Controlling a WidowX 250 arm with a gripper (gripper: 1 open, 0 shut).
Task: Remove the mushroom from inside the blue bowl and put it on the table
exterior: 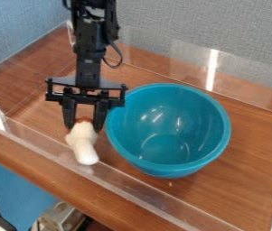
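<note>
Just left of the blue bowl (167, 129), your mushroom (82, 143) hangs cream stem downward, its lower end at or just above the table (30, 95); I cannot tell whether it touches. Its cap sits visible up between the black fingers. Your gripper (85, 118) is clamped tight on that mushroom, pointing steeply down. The bowl sits glossy and bare inside, with clear acrylic walls (244, 77) edging the tabletop.
</note>
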